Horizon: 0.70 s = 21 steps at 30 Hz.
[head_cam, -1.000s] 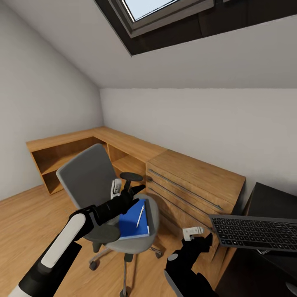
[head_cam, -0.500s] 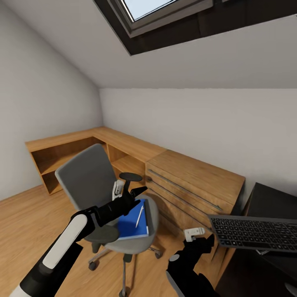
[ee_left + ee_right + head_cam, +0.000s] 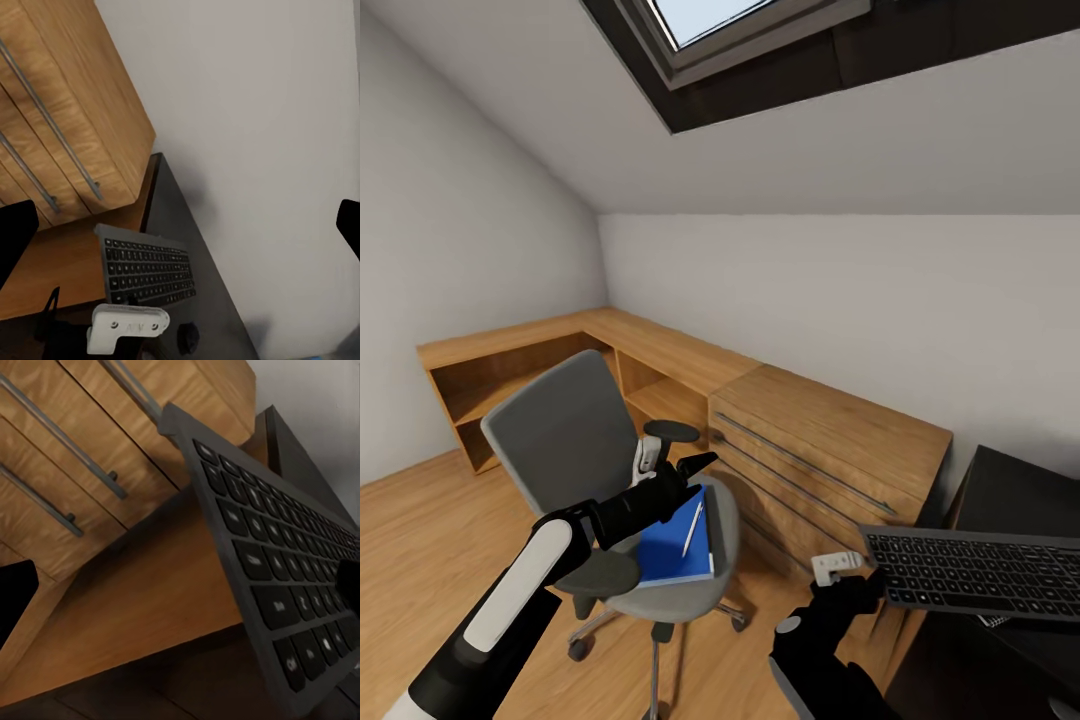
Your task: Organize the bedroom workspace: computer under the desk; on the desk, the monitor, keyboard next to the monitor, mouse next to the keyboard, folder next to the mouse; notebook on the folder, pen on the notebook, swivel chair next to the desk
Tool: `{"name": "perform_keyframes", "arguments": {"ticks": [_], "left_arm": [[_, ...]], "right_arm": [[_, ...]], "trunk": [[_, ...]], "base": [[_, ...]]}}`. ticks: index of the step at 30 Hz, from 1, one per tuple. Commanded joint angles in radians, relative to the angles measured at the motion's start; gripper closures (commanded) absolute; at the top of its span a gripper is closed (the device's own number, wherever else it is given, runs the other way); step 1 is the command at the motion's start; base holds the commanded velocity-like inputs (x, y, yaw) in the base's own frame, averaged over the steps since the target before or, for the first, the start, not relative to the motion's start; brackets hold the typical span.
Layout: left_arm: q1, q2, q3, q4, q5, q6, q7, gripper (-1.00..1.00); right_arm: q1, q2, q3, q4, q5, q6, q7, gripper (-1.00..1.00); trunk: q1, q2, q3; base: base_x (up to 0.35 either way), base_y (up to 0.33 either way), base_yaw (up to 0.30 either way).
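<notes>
Both grippers: left (image 3: 678,470) spread wide above folder (image 3: 672,548) and pen (image 3: 692,529) on swivel chair (image 3: 575,440), right (image 3: 857,578) open wide at keyboard (image 3: 972,570) edge

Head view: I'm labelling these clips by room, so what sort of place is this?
Probably an attic study or home office: a sloped ceiling with a skylight, a grey office chair holding a blue folder, and a keyboard by a black desk.

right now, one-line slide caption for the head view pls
Left gripper hovers over the blue folder on the swivel chair; keyboard rests at the desk edge.
</notes>
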Motion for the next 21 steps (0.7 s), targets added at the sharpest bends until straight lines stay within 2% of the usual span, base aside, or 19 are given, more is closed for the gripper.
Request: {"name": "perform_keyframes", "arguments": {"ticks": [1,8,21], "left_arm": [[-0.001,0.001,-0.002,-0.001,0.011,0.000,0.009,-1.00],[-0.001,0.001,-0.010,-0.001,0.012,0.000,0.011,-1.00],[-0.001,0.001,-0.013,-0.001,0.011,0.000,0.010,-1.00]], "right_arm": [[-0.001,-0.003,0.005,0.000,-0.008,0.010,-0.008,-1.00],[-0.002,-0.011,-0.002,0.007,-0.008,0.010,-0.006,-1.00],[-0.006,-0.017,-0.005,0.050,-0.009,0.010,-0.004,-1.00]], "trunk": [[0.000,-0.001,-0.001],[0.000,-0.001,-0.001],[0.000,-0.001,-0.001]], "base": [[0.010,-0.022,0.000],[0.056,-0.069,0.000],[0.007,-0.008,0.000]]}}
